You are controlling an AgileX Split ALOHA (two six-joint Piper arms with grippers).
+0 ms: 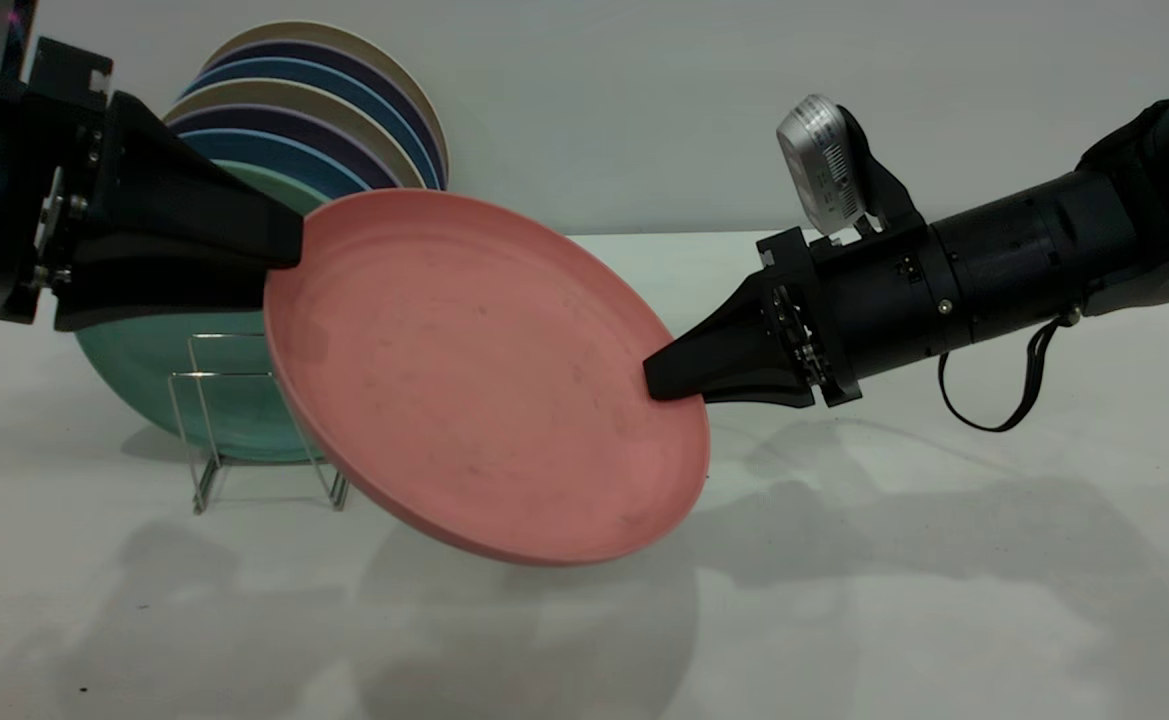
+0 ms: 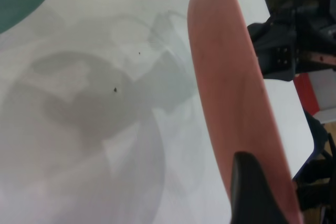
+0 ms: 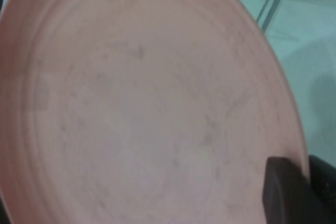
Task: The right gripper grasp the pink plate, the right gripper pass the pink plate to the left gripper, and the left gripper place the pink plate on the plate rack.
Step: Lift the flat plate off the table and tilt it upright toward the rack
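Handover in mid-air: the pink plate [image 1: 474, 370] hangs tilted above the table [image 1: 944, 600], in front of the plate rack [image 1: 244, 430] that already carries a teal-green plate [image 1: 144, 370] and others. My right gripper [image 1: 659, 380] is clamped on its near rim; my left gripper [image 1: 289, 255] is part open at the opposite rim. The plate looks stiff, light and smooth-skinned, so I judge the raised rim the only sound purchase.
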